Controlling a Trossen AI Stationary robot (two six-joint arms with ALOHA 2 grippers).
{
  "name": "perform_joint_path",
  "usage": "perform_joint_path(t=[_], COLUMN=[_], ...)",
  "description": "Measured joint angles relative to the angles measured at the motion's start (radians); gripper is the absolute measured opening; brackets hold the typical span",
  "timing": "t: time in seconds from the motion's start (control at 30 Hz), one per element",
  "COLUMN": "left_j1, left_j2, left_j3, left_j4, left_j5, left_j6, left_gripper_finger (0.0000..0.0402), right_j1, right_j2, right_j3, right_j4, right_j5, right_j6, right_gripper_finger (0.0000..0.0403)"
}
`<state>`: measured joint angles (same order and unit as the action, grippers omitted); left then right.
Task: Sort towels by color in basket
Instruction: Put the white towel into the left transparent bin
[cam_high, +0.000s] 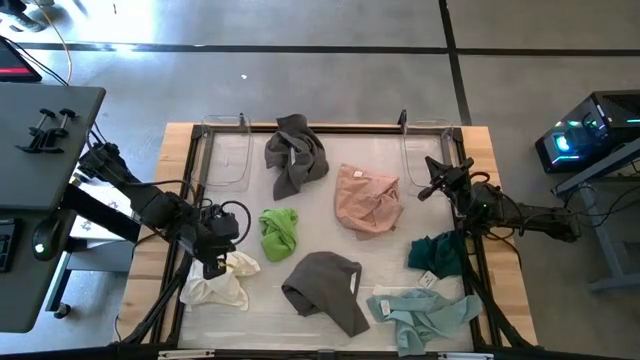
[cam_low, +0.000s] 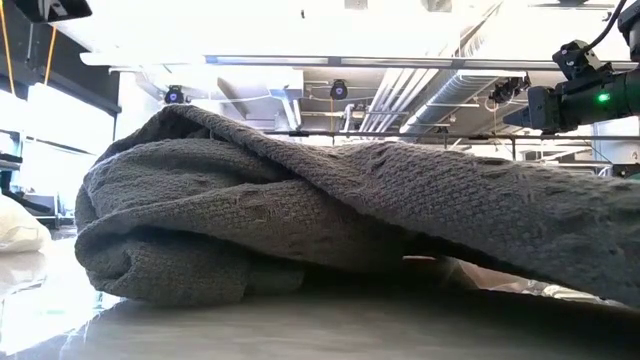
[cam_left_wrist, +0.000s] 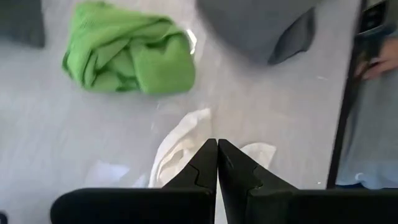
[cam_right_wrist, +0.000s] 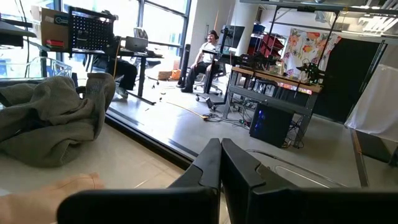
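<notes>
Item: seven towels loose on the table (cam_high: 330, 140); none sorted that we can see.

Risks, as we judge them:
- The left pincer (cam_left_wrist: 217, 149) has its fingers pressed together with nothing between them, directly above the cream towel (cam_left_wrist: 177, 146). If it drops in this state it will only prod the cloth; the fingers would have to part first.
- The cream towel is thin and crumpled, so a shallow pinch could slip off one fold.
- The lime green towel (cam_left_wrist: 127, 56) lies just ahead of the left pincer, apart from the cream one; a careless sweep could drag it along and mix colours.
- The nearer dark grey towel (cam_high: 325, 290) lies just beyond, off to one side, and could be snagged.

Pose: the left arm reaches in from the table's left edge, wrist angled down over the cream towel. The right pincer (cam_right_wrist: 221, 146), also closed and empty, is raised at the right side and faces level across the table, with the farther dark grey towel (cam_right_wrist: 53, 115) ahead and to one side; we take that arm as waiting.

Also on the table: pink towel (cam_high: 368, 198), dark teal towel (cam_high: 438, 254) and pale mint towel (cam_high: 425, 315), all well away from the left pincer.
</notes>
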<state>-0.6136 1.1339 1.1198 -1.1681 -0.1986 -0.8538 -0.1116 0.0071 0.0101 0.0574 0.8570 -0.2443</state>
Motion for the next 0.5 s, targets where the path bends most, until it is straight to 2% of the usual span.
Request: perform_joint_path(t=[0.2, 0.5], left_j1=[0.0, 0.0], left_j2=[0.028, 0.04], left_j3=[0.0, 0.0], left_j4=[-0.003, -0.01], left_j5=[0.014, 0.038], left_j6=[-0.019, -0.085], left_gripper_finger=[0.0056, 0.0164], right_j1=[0.0, 0.0], right_j2=[0.0, 0.0], right_j3=[0.0, 0.0], right_j4=[0.0, 0.0], right_j5=[0.0, 0.0], right_j6=[0.0, 0.0], right_gripper_finger=[0.0, 0.0])
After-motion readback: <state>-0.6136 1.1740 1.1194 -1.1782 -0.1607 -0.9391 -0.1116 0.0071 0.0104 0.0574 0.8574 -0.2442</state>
